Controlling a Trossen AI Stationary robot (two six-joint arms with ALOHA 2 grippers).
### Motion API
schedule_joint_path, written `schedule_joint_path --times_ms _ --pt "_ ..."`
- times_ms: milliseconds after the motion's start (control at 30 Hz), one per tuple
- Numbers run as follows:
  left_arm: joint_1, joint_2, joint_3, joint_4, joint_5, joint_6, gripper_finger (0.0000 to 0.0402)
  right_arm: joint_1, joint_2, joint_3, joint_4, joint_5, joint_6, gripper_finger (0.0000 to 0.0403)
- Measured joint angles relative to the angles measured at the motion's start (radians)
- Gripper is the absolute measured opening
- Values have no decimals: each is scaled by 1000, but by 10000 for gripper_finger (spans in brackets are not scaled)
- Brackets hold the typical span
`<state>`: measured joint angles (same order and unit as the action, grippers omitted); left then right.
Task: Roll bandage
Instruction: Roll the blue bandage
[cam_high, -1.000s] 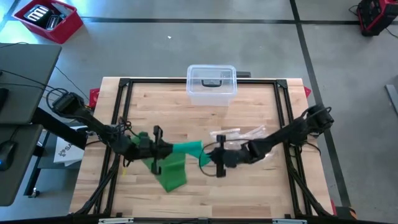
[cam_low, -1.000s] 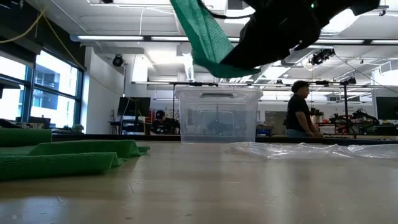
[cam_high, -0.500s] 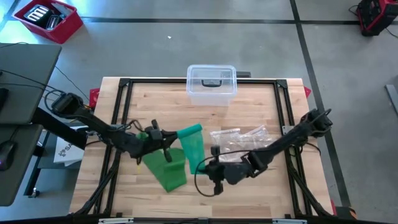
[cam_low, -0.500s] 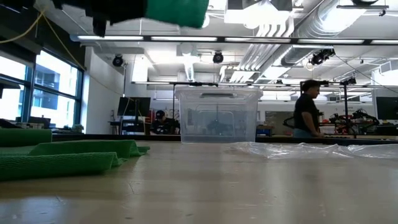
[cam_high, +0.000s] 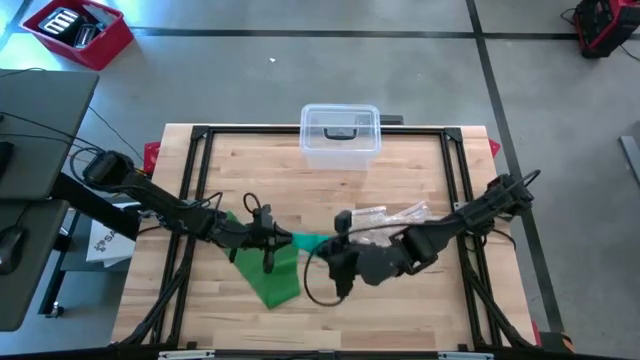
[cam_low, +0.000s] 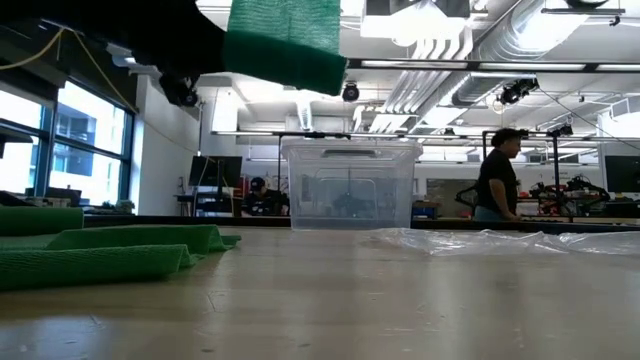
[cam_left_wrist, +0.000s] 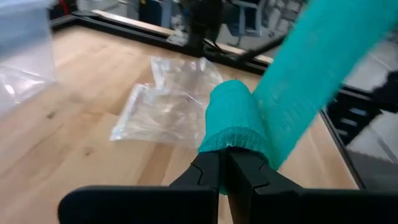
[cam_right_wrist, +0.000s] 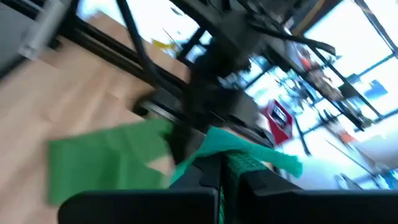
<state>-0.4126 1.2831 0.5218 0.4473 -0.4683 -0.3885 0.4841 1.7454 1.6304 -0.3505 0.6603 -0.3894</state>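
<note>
A green cloth (cam_high: 268, 278) lies in loose folds on the wooden table, left of centre, and shows in the low view as the flat folded cloth (cam_low: 100, 250). A short stretch of a separate teal bandage runs through the air between my two grippers. My left gripper (cam_high: 272, 240) is shut on the rolled end (cam_left_wrist: 233, 118). My right gripper (cam_high: 328, 247) is shut on the strip a little farther toward the table's right. In the low view the lifted bandage (cam_low: 285, 40) hangs at the top. My left gripper pinches the lower edge of the bandage's rolled end (cam_left_wrist: 230, 149) between its two fingers, coming roughly level from the table's left. The roll is lifted clear, and the strip (cam_left_wrist: 317, 62) leaves it toward the other arm. My right gripper pinches the bandage strip (cam_right_wrist: 239, 155) between its two fingers, slanting in from the table's right. One layer or several, I cannot tell. The held part is clear of the table, and separate from the green folds (cam_right_wrist: 106, 162) lying on the wood.
A clear plastic bin (cam_high: 340, 135) stands at the table's far edge, centre. An empty clear bag (cam_high: 385, 215) lies right of centre, under the right arm. A black frame (cam_high: 200, 135) rims the table. A person (cam_low: 500, 185) stands in the room behind.
My right gripper has risen with its part of the bandage and rolled at the wrist. My left gripper has sunk a lot, gone toward the table's right and tipped. The stretch between them showed broad half a second ago and is now a short narrow band.
</note>
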Motion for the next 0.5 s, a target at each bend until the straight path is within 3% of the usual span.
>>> schedule_joint_path --times_ms 133,300,500 --pt "-6 9 0 -20 -8 5 1 -23 0 37 -75 11 23 0" --pt "-6 9 0 -70 -69 5 1 -3 0 57 -133 -174 75 0" --pt "-27 9 0 -79 17 33 1 42 0 58 -161 -250 183 0"
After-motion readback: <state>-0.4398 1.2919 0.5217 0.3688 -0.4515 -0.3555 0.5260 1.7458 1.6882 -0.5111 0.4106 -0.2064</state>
